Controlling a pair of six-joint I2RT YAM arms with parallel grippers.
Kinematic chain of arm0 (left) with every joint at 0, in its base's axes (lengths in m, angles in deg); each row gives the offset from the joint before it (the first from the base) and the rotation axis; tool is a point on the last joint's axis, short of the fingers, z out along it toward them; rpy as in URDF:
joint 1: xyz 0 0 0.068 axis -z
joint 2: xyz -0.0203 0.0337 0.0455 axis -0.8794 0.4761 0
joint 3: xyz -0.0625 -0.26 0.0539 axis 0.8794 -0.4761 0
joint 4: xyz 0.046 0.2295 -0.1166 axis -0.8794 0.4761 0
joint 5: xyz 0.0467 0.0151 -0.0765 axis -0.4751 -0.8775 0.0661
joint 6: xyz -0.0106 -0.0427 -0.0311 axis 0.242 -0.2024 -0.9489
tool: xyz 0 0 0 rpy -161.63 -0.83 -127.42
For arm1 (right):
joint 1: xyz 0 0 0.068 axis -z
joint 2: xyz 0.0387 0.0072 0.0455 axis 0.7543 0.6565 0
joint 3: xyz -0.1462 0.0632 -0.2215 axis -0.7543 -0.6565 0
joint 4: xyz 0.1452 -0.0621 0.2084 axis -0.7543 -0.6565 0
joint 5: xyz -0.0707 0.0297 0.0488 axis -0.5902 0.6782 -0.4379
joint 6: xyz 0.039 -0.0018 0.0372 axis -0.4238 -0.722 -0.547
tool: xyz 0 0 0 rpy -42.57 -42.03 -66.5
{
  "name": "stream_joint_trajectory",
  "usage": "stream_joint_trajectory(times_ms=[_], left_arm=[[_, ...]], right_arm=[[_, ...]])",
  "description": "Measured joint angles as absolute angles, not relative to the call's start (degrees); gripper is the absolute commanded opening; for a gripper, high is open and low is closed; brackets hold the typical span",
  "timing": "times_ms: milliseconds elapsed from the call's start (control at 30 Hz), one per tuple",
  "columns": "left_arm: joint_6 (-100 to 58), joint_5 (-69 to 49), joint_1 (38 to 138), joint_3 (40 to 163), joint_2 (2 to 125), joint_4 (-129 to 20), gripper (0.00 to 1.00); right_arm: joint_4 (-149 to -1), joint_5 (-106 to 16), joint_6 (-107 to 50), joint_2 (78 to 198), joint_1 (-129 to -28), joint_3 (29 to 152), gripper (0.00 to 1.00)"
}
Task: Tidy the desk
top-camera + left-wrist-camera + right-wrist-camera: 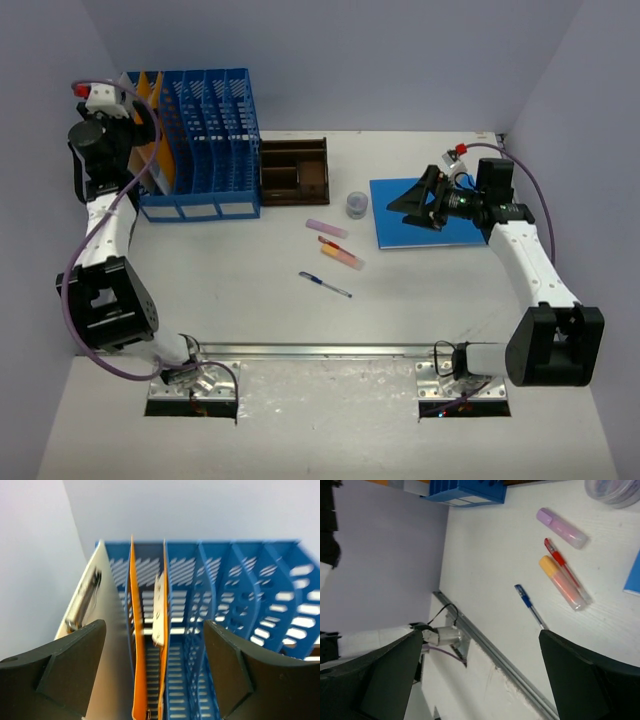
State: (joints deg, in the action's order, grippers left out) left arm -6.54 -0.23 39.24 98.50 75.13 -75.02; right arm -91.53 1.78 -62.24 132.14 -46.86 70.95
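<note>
Progress: partial | folders [137, 680] stood filed in rack [200, 140] | blue pen [325, 285], orange highlighter [343, 256], notebook [425, 228] lay loose on surface [250, 300] right of rack | left end effector [155, 645] wide over rack, empty | right end effector [480, 655] wide, empty

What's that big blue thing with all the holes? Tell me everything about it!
It's a blue plastic file rack with holey mesh walls, split into several upright slots, with white labels along its front base. It stands at the far left of the desk, right beside a brown wooden tray. Orange folders stand in its leftmost slots; the rest look empty. The left claw hangs open above it, not touching.
</note>
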Motion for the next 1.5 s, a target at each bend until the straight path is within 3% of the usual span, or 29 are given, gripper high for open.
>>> stream_joint_trajectory(times_ms=[200, 367, 433, 533, 667, 900, 1100, 1300, 1500], left_arm=[[-7.59, 4.08, 39.59, 108.82, 70.65, -70.12, 0.8], [-1.95, 7.31, 45.58, 116.97, 65.36, -63.76, 0.81], [1.77, 8.32, 51.07, 116.75, 62.94, -60.35, 0.81], [5.94, 8.84, 61.16, 112.93, 60.2, -55.48, 0.78], [8.94, 8.62, 72.99, 103.66, 59.5, -50.23, 0.77], [8.61, 8.86, 80.25, 98.22, 66.21, -40.51, 0.76], [6.62, 9.52, 80.75, 100.07, 68.14, -38.96, 0.75], [6.01, 9.58, 80.77, 100.45, 68.12, -39.42, 0.76], [5.55, 9.48, 80.77, 100.36, 68.12, -39.77, 0.76]], right_arm=[[-101.15, -8.82, -46.9, 130.04, -46.86, 73.95, 0.99], [-106.94, -19.93, -35.51, 127.33, -46.73, 74.25, 0.99], [-108.54, -24.15, -31.84, 127.24, -46.27, 74.17, 0.98], [-109.26, -29.35, -26.15, 127.24, -44.89, 73.14, 0.87], [-108.89, -33.0, -14.68, 127.22, -43.47, 69.84, 0.84], [-103.73, -29.83, 12.05, 125.1, -41.85, 60.18, 0.75], [-103.77, -19.73, 32.58, 133.76, -39.32, 64.44, 0.62], [-105.41, -13.37, 49.21, 141.93, -38.75, 64.64, 0.61], [-100.67, -12.54, 55.74, 145.8, -38.01, 62.82, 0.61]])
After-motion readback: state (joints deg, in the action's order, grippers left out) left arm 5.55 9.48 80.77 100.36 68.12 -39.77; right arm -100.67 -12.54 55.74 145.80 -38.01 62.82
